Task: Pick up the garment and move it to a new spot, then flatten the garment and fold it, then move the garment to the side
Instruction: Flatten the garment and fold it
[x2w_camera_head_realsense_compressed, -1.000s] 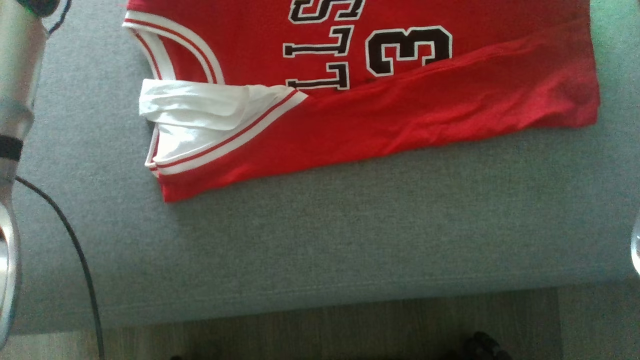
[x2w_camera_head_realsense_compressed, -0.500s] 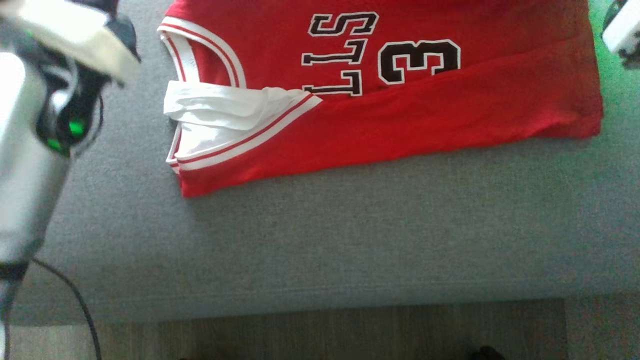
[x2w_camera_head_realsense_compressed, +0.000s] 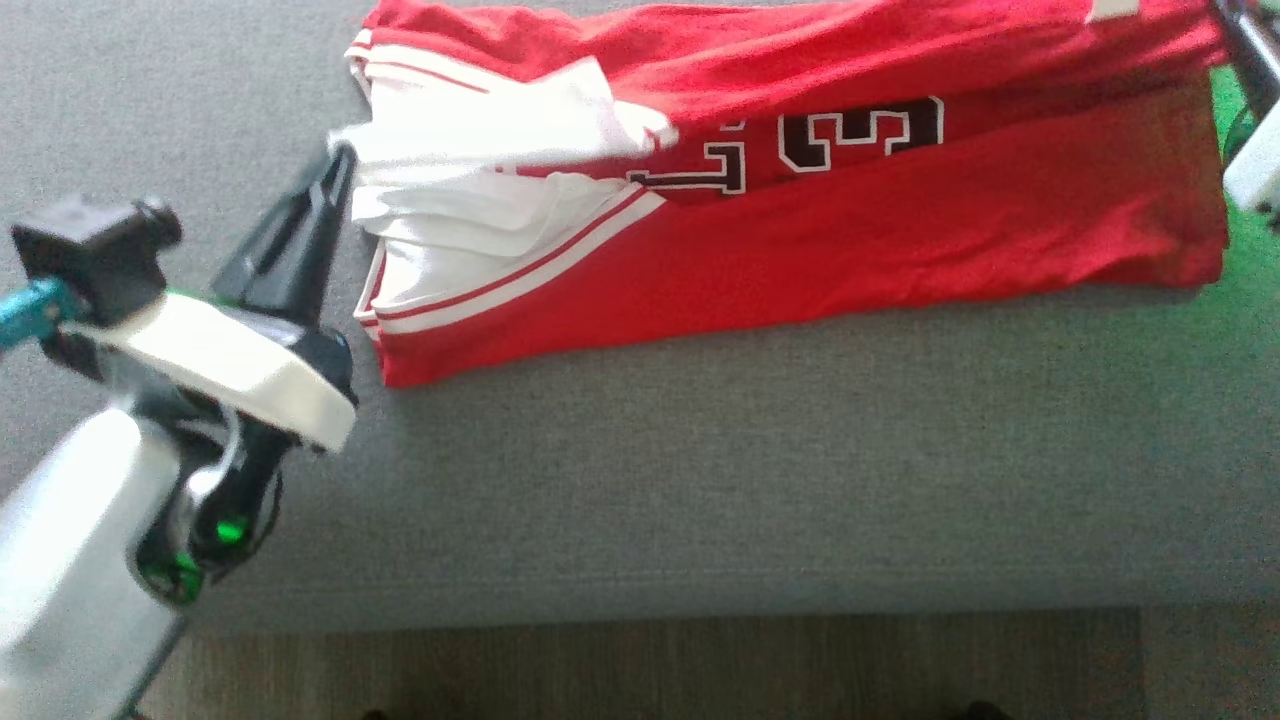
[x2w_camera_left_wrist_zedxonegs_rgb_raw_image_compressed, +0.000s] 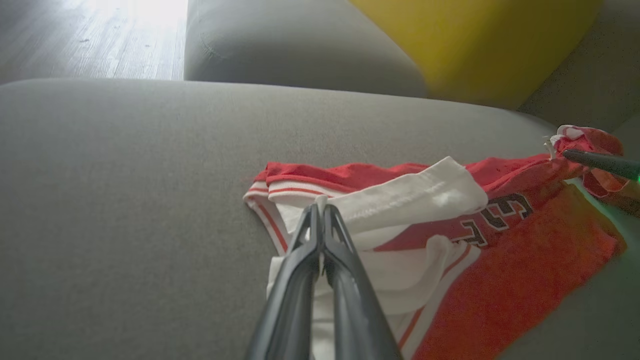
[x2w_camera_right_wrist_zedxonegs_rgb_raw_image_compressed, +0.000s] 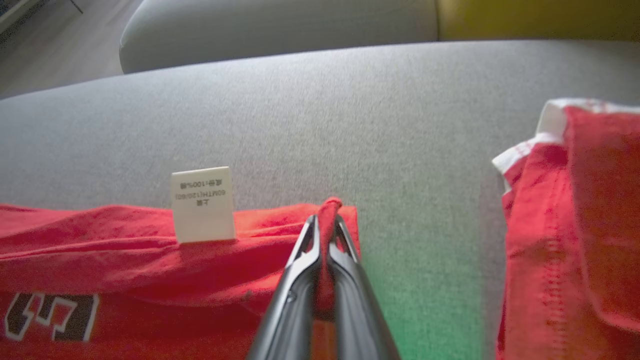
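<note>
The left gripper (x2w_camera_left_wrist_zedxonegs_rgb_raw_image_compressed: 320, 212) has its two dark fingers pressed together, and a little bit of white cloth sticks out at their tips. It pinches the white edge of the red shirt (x2w_camera_head_realsense_compressed: 850, 240) at the shirt's left end, by the arm hole with the red and white stripes. The right gripper (x2w_camera_right_wrist_zedxonegs_rgb_raw_image_compressed: 325, 222) is pressed together too, with a fold of red cloth caught between its fingers. It pinches the shirt at the right end, at a corner of the red cloth. A small white tag (x2w_camera_right_wrist_zedxonegs_rgb_raw_image_compressed: 202, 205) with tiny print stands up from the red cloth just beside that gripper. The shirt lies stretched between the two grippers on a grey couch seat (x2w_camera_head_realsense_compressed: 700, 450). It sits on the far half of the seat, well away from the front edge. The far side of the shirt hangs over part of the black number with the white outline, and the near side lies over it from below. A yellow pillow (x2w_camera_left_wrist_zedxonegs_rgb_raw_image_compressed: 475, 45) rests at the back of the couch. A brown wood floor (x2w_camera_head_realsense_compressed: 650, 660) shows in front of the seat.
</note>
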